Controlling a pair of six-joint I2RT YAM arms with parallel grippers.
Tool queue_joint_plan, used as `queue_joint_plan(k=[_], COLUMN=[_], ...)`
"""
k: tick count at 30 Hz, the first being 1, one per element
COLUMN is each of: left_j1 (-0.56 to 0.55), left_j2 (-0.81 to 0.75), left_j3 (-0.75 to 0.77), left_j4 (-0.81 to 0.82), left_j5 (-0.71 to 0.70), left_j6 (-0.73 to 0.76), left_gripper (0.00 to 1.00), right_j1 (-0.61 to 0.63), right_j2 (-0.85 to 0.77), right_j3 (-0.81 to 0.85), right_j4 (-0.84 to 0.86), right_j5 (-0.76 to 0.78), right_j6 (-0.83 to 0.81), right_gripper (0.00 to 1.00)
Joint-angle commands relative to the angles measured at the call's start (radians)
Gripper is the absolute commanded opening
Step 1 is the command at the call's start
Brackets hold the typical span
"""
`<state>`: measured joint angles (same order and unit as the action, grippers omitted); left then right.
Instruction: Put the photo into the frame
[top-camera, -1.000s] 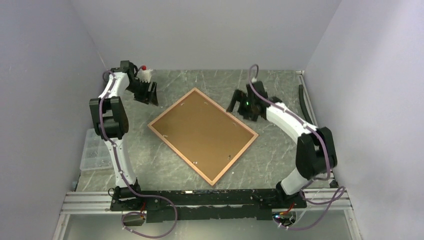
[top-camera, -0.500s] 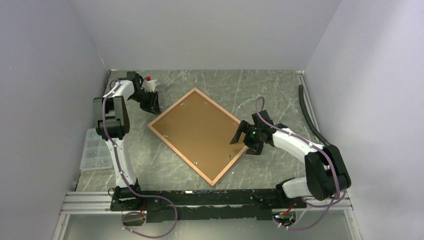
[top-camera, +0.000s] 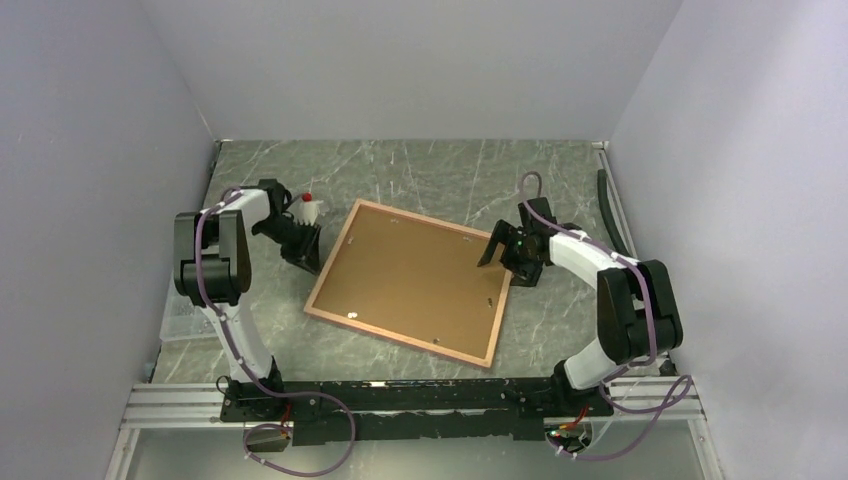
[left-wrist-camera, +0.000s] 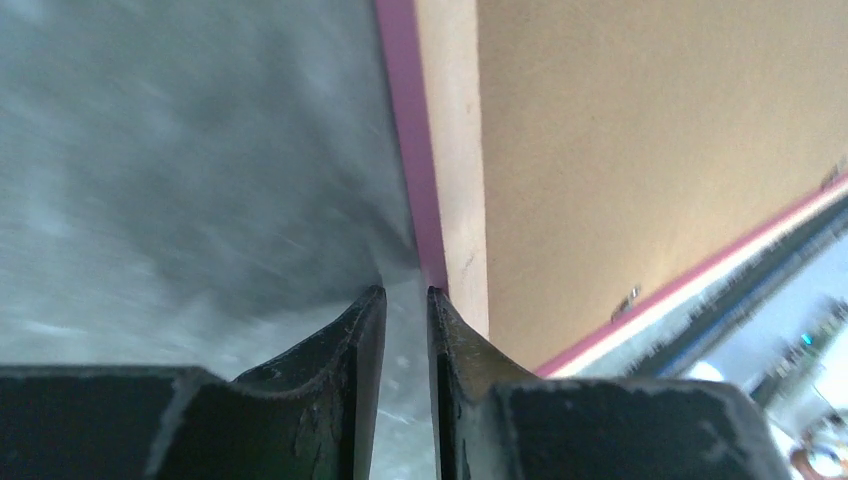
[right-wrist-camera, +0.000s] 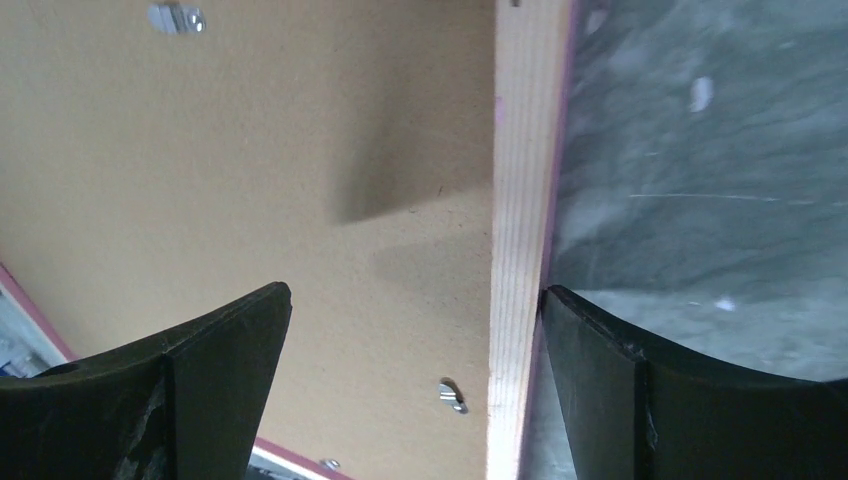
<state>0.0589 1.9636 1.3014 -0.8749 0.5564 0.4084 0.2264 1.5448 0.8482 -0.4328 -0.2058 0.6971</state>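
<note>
The frame (top-camera: 398, 338) lies back-up on the table, its pale wood rear (left-wrist-camera: 450, 150) and pink border round a brown backing board (top-camera: 410, 285). The photo is out of view. My left gripper (top-camera: 310, 262) is low at the frame's left edge. Its jaws (left-wrist-camera: 405, 292) stand a narrow slit apart with only table between them, the right fingertip (left-wrist-camera: 440, 300) against the pink edge. My right gripper (top-camera: 503, 268) is wide open (right-wrist-camera: 415, 290) astride the frame's right edge (right-wrist-camera: 522, 200), one finger over the board (right-wrist-camera: 250, 150), the other outside on the table.
A clear plastic parts box (top-camera: 185, 305) sits at the table's left edge beside the left arm. A black cable (top-camera: 610, 210) runs along the right wall. Small metal turn clips (right-wrist-camera: 452, 396) hold the board. The arms' rail (top-camera: 400, 400) bounds the near side.
The frame has turned from a diamond stance toward square with the table. The left gripper came down to its left edge and narrowed. The right gripper moved onto the right edge.
</note>
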Motion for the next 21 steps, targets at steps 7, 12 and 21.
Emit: queue_joint_plan(k=[7,12,21], left_j1=[-0.005,-0.002,-0.001], left_j2=[-0.140,-0.054,0.089], left_j3=[0.036,0.093,0.066], left_j4=[-0.161,-0.077,0.005], left_j5=[0.118,0.155,0.214], left_j6=[-0.045,-0.139,-0.177], left_gripper=[0.45,0.55,0.39], right_j1=[-0.019,0.146,0.408], right_j2=[-0.075,0.030,0.363], right_j3=[0.197,0.314,0.612], right_j4=[-0.049,0.020,0.158], right_j5=[0.150,0.125,0.027], right_j6=[-0.038,0.009,0.073], right_gripper=[1.00,0.99,0.70])
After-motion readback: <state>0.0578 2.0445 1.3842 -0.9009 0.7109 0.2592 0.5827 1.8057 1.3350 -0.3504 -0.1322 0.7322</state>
